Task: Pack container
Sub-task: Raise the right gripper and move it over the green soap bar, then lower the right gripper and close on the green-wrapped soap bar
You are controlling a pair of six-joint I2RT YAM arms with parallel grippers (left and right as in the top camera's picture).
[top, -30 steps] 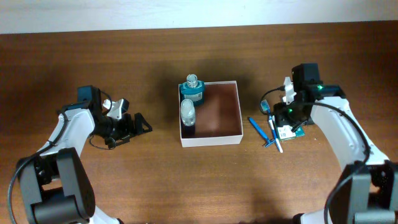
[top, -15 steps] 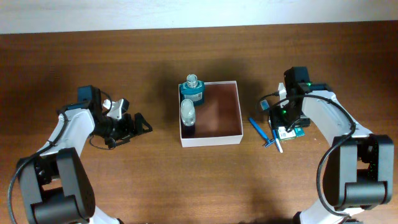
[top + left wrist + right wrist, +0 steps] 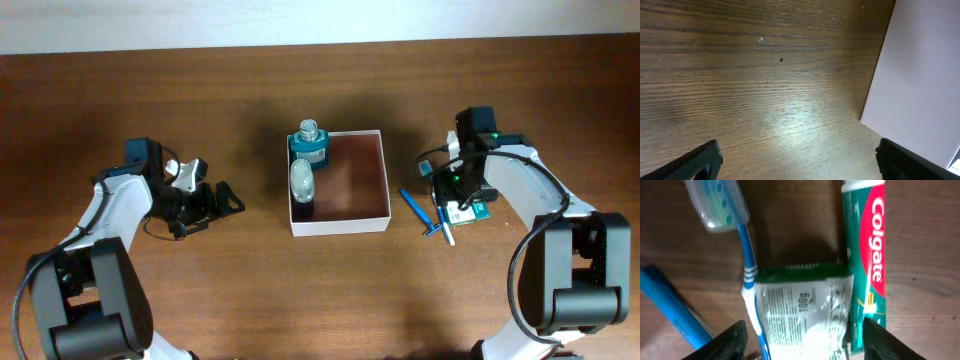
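Note:
The container (image 3: 384, 180), a square white-walled box with a reddish-brown floor, sits mid-table. It holds a teal bottle (image 3: 308, 145) and a clear bottle (image 3: 301, 180) along its left side. My right gripper (image 3: 455, 192) is open and low over a pile of toiletries. In the right wrist view its fingers (image 3: 735, 342) straddle a white sachet (image 3: 800, 310) with a green top. A Colgate toothpaste tube (image 3: 865, 255) lies on one side of the sachet and a blue toothbrush (image 3: 746, 275) on the other. My left gripper (image 3: 222, 200) is open and empty, left of the container.
A blue stick-like item (image 3: 412, 207) lies between the container and the toiletries pile; it shows at the left edge of the right wrist view (image 3: 670, 305). The left wrist view shows bare wood and the container's white outer wall (image 3: 920, 85).
My right arm has lowered over the toiletries pile and is still moving slowly. The left arm and the container's contents have not moved.

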